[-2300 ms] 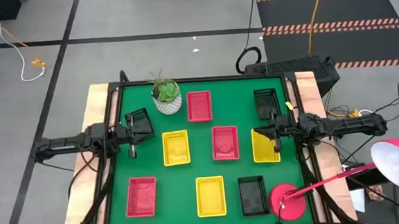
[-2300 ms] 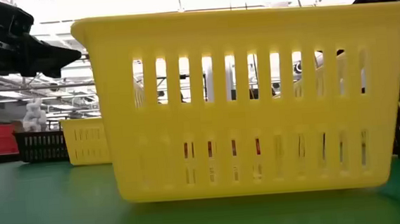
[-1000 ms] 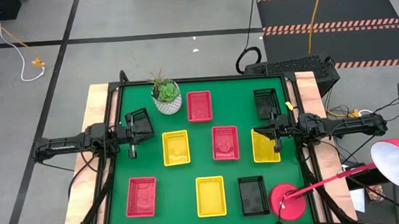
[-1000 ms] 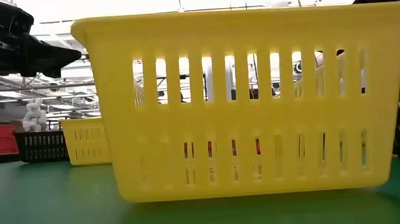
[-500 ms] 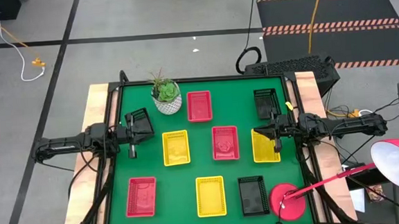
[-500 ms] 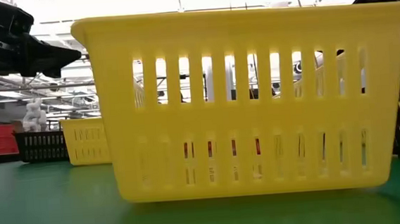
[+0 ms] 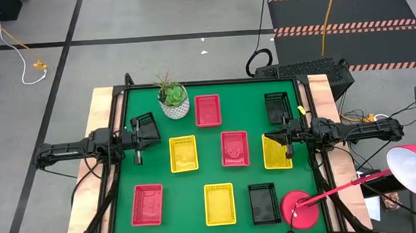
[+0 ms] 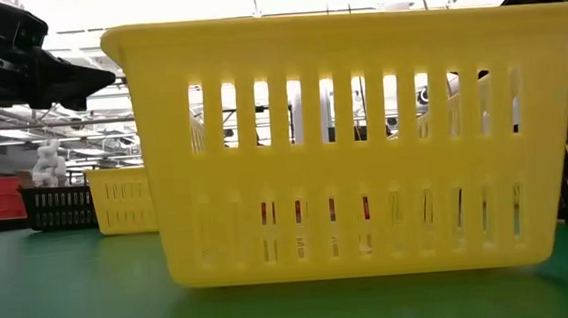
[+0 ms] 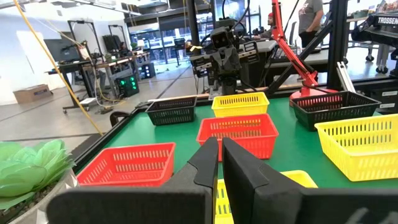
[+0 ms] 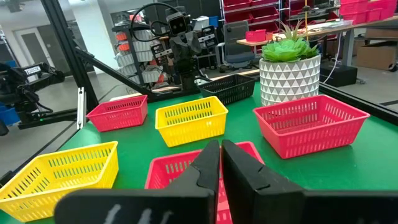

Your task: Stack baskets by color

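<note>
Nine baskets lie apart, each flat on the green table (image 7: 197, 175). The red ones (image 7: 207, 110), (image 7: 234, 148), (image 7: 147, 205), the yellow ones (image 7: 183, 153), (image 7: 276, 152), (image 7: 219, 204) and the black ones (image 7: 145, 125), (image 7: 277, 107), (image 7: 264, 203) are spread over it. My left gripper (image 9: 219, 149) hangs shut above the left edge, beside the black basket there, pointing level across the table. My right gripper (image 10: 220, 152) hangs shut above the right edge, over a yellow basket, facing the left one. Neither holds anything.
A white pot with a green plant (image 7: 174, 100) stands at the far left of the table. A red lamp's round base (image 7: 298, 210) sits at the near right corner, its arm reaching off the table. The near yellow basket (image 8: 353, 144) fills the low view.
</note>
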Robot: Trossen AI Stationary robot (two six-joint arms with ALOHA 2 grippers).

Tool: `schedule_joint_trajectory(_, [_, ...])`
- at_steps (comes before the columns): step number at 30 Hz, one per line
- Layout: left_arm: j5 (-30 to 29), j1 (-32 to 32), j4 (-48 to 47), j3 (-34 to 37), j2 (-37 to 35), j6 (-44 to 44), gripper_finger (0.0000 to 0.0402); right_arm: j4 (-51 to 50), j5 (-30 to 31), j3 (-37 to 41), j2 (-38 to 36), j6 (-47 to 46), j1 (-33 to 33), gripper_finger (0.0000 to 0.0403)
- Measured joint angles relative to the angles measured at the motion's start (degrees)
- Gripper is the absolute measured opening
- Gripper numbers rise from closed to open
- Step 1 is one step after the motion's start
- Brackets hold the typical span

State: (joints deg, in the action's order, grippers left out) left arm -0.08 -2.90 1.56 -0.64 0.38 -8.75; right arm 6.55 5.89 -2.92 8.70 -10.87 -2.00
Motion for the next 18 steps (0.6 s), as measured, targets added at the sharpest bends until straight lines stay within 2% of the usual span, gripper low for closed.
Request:
schedule_joint_trajectory(12, [0.0, 0.0, 0.0, 0.0, 0.0, 0.0, 0.0026, 0.5, 0.0, 0.0, 0.0, 0.0, 0.0, 0.0013])
schedule_joint_trajectory(18, [0.0, 0.0, 0.3, 0.0, 0.0, 2.7, 0.0026, 7.5, 0.0, 0.0, 0.0, 0.0, 0.0, 0.0013])
